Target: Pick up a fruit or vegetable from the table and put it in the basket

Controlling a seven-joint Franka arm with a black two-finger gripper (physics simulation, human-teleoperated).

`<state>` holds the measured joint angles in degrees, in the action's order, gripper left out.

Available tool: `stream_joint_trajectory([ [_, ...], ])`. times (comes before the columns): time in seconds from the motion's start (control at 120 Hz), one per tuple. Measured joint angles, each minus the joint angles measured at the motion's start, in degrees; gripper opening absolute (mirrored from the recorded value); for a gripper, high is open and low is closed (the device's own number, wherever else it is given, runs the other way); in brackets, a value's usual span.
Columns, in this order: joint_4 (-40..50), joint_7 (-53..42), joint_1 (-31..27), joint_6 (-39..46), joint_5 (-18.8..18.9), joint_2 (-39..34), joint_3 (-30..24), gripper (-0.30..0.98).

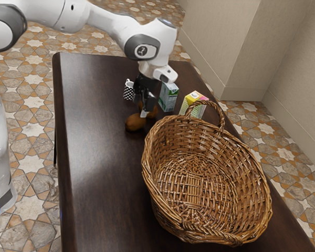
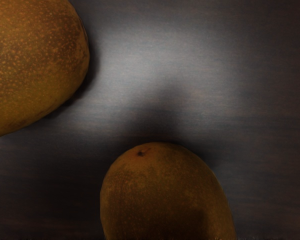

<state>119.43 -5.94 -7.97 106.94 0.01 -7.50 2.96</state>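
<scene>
Table: dark, glossy wooden top [image 1: 97, 152], under the pincer; it bears the goods and basket.
Arm: white, jointed [image 1: 107, 23], bent over the top so the pincer points down, which suits a grasp from above.
Basket: brown woven wicker, oval, arched handle [image 1: 163, 207], beside the pincer toward the exterior view's right. Mouth faces up, so we'd expect a short lift-and-carry.
Pincer: black two-part gripper [image 1: 146, 111], low at the fruits. We cannot tell wide, narrow or holding.
Cartons: green-and-white box [image 1: 169, 97] and yellow-and-white box [image 1: 191, 101], past the pincer; we should lift clear of them.
Fruits: brown-orange oval fruit [image 1: 135, 123] just beside the pincer, second orange-brown fruit [image 1: 155, 111] partly behind it. Both outside the basket. Close neighbours, so we risk nudging one.
Cup: black-and-white patterned [image 1: 128, 93], behind the pincer.
</scene>
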Motion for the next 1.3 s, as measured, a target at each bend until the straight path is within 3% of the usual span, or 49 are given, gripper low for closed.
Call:
stream_joint_trajectory([
  [0.5,2.7,4.7,0.1,0.5,-3.9,1.7,0.1,0.69],
  [1.3,3.6,7.3,0.0,4.3,-4.0,4.1,0.3,0.69],
])
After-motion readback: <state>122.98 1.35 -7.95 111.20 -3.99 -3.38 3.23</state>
